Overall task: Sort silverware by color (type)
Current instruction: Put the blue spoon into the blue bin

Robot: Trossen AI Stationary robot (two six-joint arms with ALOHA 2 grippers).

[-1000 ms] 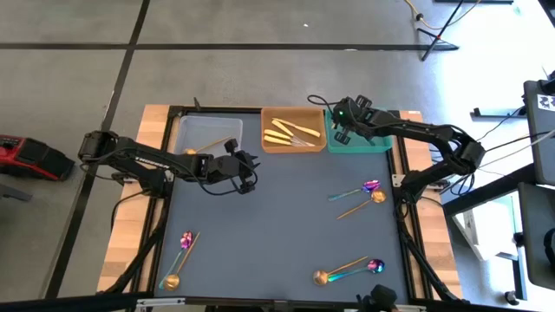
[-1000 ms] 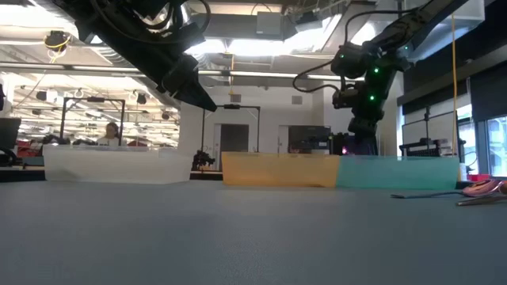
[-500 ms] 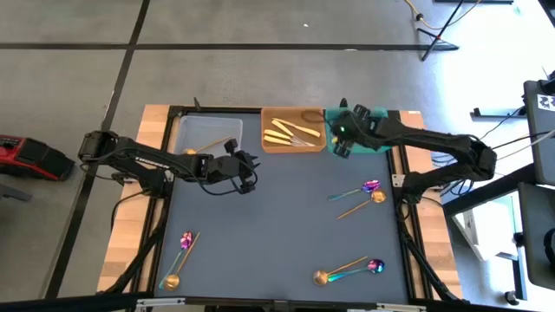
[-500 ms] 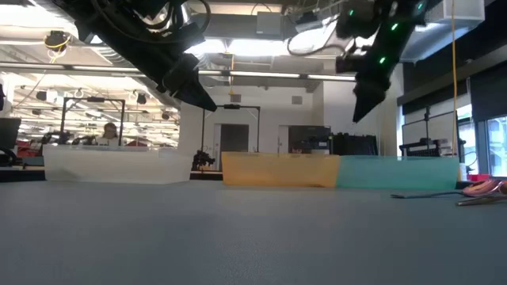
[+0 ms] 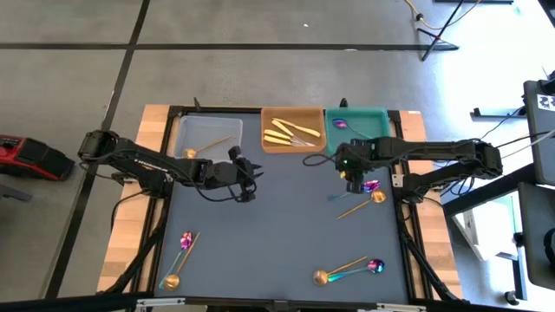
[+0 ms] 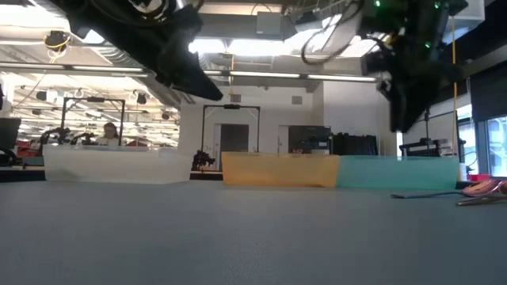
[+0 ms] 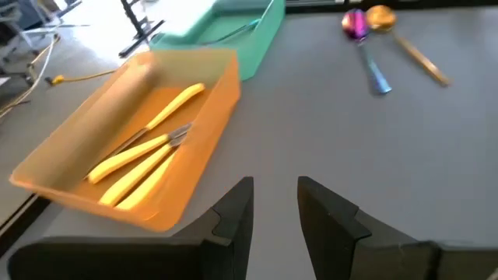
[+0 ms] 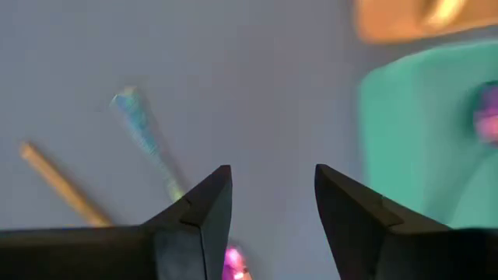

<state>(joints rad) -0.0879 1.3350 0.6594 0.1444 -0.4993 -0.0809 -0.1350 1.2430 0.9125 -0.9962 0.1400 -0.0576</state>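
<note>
My right gripper (image 5: pixel 350 178) hangs open and empty above the mat, just left of an iridescent spoon (image 5: pixel 362 188) and a copper spoon (image 5: pixel 371 199) that lie flat; both show in the right wrist view (image 8: pixel 144 132) (image 8: pixel 54 183). My left gripper (image 5: pixel 250 182) is open and empty above the mat near the orange tray (image 5: pixel 267 143), which holds yellow knives (image 5: pixel 286 132). The teal tray (image 5: pixel 378 143) holds one iridescent spoon (image 5: pixel 341 125). The clear tray (image 5: pixel 186 130) holds a copper spoon (image 5: pixel 206 146). Two more spoon pairs lie at the near right (image 5: pixel 347 270) and near left (image 5: pixel 180 254).
The three trays stand side by side along the mat's far edge. The mat's middle (image 5: pixel 277 225) is bare between the spoon pairs. The room beyond the table shows in the low view, with a person far off (image 6: pixel 111 133).
My right gripper has come out from over the teal tray, toward the near edge, and now hangs above the mat beside the right spoon pair; the iridescent spoon in the teal tray is now uncovered. My left gripper has shifted slightly toward the near edge.
</note>
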